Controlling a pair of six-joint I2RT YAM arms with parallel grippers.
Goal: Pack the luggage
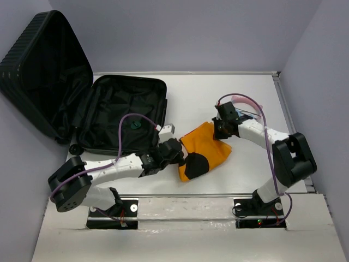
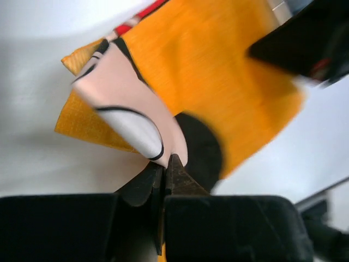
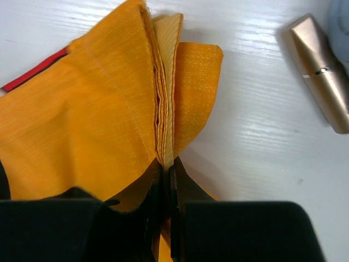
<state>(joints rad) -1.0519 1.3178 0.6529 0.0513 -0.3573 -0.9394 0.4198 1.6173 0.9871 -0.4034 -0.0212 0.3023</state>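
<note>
1. In the top external view, the luggage (image 1: 103, 109) is seen lying open at the far left of the white table (image 1: 196, 93). Its ribbed hard-shell lid is leaned against the wall, and dark fabric lining is shown inside. The left gripper (image 1: 182, 154) is set just beside its near right corner, while the right gripper (image 1: 221, 130) is held well apart to the right. An orange cloth (image 1: 210, 147) is stretched between the two.
2. In the left wrist view, the left gripper (image 2: 166, 164) is closed on the woven cloth's (image 2: 218, 82) edge, beside a rounded black patch (image 2: 202, 147) and a pink, black-outlined print (image 2: 125, 98). The luggage is not shown.
3. In the right wrist view, the right gripper (image 3: 165, 164) is clamped on bunched cloth (image 3: 82, 120) folds. A tapered gold tube (image 3: 322, 71) is seen nearby.
</note>
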